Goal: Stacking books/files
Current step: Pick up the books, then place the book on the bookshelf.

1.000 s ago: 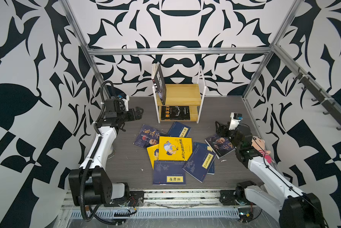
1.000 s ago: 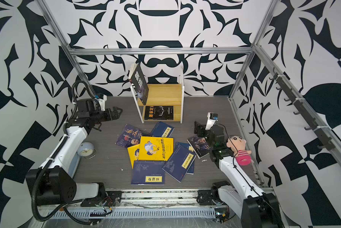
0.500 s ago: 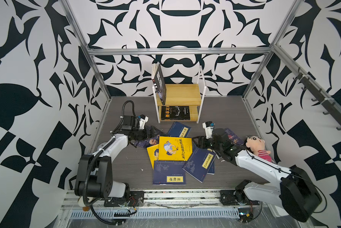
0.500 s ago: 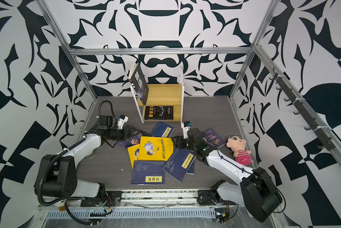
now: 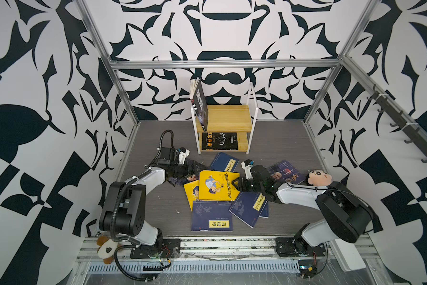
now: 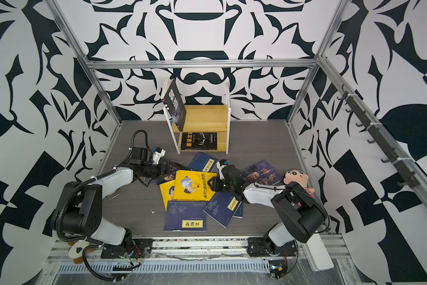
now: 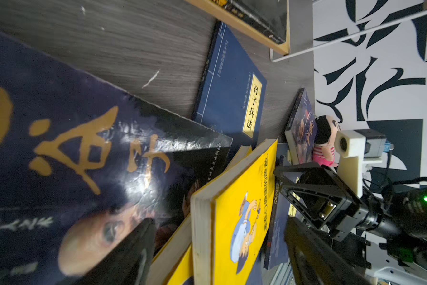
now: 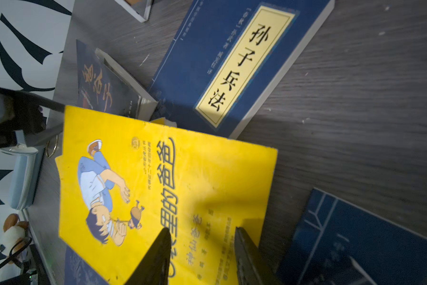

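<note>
Shelf (image 5: 228,118): upper tier holds leaning black book (image 5: 200,106), lower tier flat black book (image 5: 219,141); yellow book (image 5: 217,185) lies atop loose books (image 5: 211,217) on table (image 5: 158,209); right fingers (image 8: 158,254) parted over its edge, left fingers (image 7: 135,249) spread wide, both empty

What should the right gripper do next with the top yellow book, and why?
Probably close on the edge of the yellow book: the right gripper is open, fingertips at that edge, and nothing lies on top of the book.
</note>
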